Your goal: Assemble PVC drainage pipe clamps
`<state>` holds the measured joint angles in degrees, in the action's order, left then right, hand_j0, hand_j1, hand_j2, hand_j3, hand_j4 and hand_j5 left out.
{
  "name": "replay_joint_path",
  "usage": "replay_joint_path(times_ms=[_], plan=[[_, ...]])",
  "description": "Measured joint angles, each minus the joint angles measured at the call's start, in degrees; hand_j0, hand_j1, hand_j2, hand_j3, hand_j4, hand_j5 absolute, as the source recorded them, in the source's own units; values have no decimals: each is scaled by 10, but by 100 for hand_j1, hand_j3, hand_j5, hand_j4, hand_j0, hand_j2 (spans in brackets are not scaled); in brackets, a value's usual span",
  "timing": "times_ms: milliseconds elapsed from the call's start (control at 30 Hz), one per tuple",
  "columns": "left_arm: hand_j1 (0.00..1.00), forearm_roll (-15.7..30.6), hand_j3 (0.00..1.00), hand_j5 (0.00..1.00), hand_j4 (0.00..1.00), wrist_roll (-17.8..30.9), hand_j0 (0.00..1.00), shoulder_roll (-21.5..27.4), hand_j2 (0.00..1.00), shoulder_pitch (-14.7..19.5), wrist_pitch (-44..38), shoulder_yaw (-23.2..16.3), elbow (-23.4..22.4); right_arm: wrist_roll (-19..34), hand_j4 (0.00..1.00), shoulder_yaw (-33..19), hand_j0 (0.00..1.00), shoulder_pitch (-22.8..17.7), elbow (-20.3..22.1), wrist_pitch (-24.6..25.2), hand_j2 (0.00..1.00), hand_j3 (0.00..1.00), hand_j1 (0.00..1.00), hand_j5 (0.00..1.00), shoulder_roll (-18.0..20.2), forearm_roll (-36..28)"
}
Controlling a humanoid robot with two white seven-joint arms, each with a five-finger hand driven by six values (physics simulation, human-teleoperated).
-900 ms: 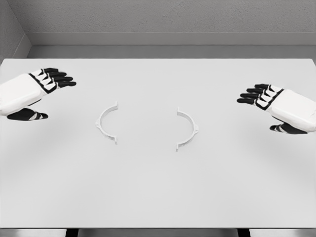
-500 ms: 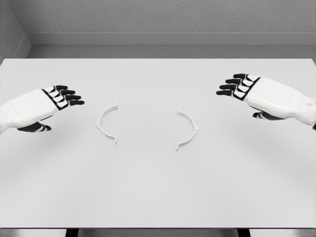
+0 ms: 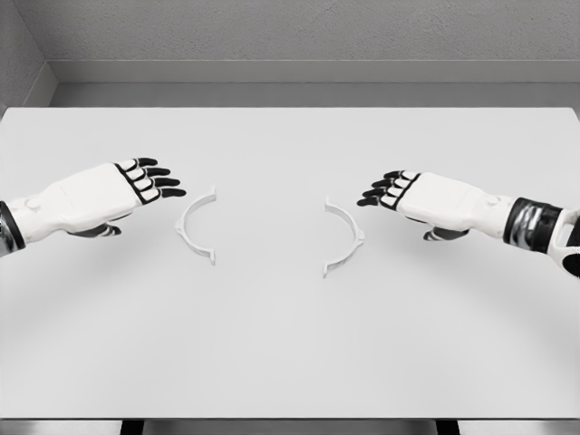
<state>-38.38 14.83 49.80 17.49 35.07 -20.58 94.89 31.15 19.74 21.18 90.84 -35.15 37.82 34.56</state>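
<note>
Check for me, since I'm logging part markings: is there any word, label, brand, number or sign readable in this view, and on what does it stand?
None can be read.
Left clamp half: plain white, no marking visible.
Right clamp half: plain white, no marking visible.
Table: bare white surface, no label.
Left hand and right hand: black and white patches only, no lettering.
Back wall: grey texture, no sign.

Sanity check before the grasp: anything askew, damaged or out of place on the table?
Nothing stands out. The left clamp half and right clamp half lie flat on the white table, apart, open sides facing each other, both apparently intact. The left hand and right hand are open, each near its half, touching neither.
</note>
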Motion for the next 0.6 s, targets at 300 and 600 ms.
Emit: replay_joint_path(times_ms=[300,600], plan=[[100,-6,100,100,100,0,100,-51,100,4,0,-2,-20,3,100,-3,100,0,-40,0,100,100,100,100,-53,-16],[100,-4,100,100,100,0,100,-85,100,9,0,-4,-60,2,100,-1,100,1,-68,0,100,100,100,100,-77,-15]])
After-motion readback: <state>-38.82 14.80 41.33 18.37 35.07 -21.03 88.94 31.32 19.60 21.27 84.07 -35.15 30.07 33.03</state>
